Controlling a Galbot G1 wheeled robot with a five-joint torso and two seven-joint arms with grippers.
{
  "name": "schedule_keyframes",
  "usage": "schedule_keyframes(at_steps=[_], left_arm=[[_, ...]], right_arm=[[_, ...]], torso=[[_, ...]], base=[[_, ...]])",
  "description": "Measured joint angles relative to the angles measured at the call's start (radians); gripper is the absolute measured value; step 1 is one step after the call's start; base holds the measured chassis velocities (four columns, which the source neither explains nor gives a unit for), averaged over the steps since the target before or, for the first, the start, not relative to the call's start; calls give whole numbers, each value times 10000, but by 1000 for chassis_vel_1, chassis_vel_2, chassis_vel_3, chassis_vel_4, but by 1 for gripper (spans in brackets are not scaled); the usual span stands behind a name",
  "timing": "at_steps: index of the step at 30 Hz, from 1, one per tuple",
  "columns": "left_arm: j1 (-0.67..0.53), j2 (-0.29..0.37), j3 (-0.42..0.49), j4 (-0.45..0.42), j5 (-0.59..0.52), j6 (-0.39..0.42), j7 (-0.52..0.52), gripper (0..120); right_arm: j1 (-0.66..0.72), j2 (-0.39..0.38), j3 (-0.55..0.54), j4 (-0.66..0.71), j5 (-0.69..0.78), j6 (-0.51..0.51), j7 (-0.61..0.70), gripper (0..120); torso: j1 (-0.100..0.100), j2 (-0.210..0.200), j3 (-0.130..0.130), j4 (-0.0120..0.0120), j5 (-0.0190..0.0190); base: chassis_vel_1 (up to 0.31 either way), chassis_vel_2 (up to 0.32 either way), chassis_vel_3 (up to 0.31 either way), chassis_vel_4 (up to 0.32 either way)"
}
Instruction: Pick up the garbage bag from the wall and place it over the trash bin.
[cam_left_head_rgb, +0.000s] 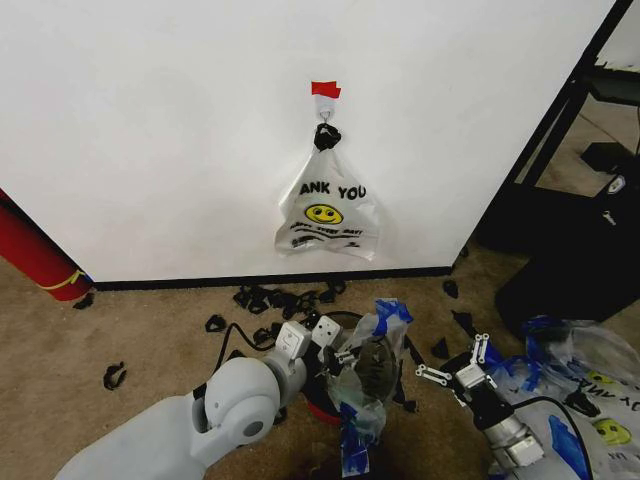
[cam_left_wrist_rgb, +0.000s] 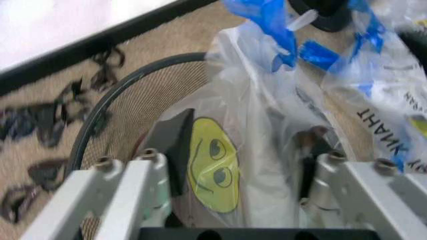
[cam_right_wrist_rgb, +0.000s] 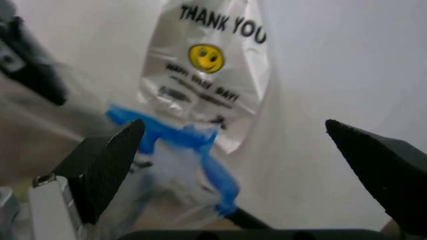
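Observation:
The garbage bag (cam_left_head_rgb: 365, 375) stands crumpled in the mouth of the trash bin (cam_left_head_rgb: 318, 410), its blue handles sticking up. My left gripper (cam_left_head_rgb: 345, 355) is down at the bin, open. In the left wrist view, the garbage bag (cam_left_wrist_rgb: 260, 125) with its yellow smiley face sits between the fingers (cam_left_wrist_rgb: 177, 150), over the bin's black rim (cam_left_wrist_rgb: 100, 115). My right gripper (cam_left_head_rgb: 455, 362) hovers open just right of the bin, holding nothing. Another bag of the same print (cam_left_head_rgb: 328, 210) hangs from the hook (cam_left_head_rgb: 323, 110) on the wall (cam_left_head_rgb: 150, 120); that hanging bag (cam_right_wrist_rgb: 213, 65) faces my right gripper (cam_right_wrist_rgb: 233, 125).
Black clips (cam_left_head_rgb: 280, 300) litter the carpet along the baseboard. More printed bags (cam_left_head_rgb: 590, 400) lie in a pile at the right. A red cylinder with a yellow band (cam_left_head_rgb: 35, 255) leans at the left. Black furniture (cam_left_head_rgb: 570, 230) stands at the right past the wall's corner.

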Motion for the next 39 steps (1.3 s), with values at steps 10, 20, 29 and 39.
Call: schedule_keyframes(at_steps=[10, 20, 29, 39], left_arm=[[557, -203, -900, 134, -967, -54, -632, 3], [1574, -264, -1900, -117, -935, -301, -418, 0], [1713, -685, -1854, -78, -848, -438, -198, 0], [1495, -774, -1653, 104, -869, -439, -156, 0]], right_arm=[[97, -258, -78, -471, 1039, 68, -945, 100], [556, -1074, -2418, 300, 6624, -3337, -415, 100], [1156, -1363, -3229, 1218, 7074, -5731, 1164, 100], [1200, -1684, -3172, 1502, 6688, -7216, 2215, 100]], torso=[[0, 0, 0, 1, -1], [0, 0, 0, 3, -2], [0, 0, 0, 2, -2], [0, 0, 0, 1, -2]], base=[[0, 0, 0, 0], [0, 0, 0, 0], [0, 0, 0, 0], [0, 0, 0, 0]])
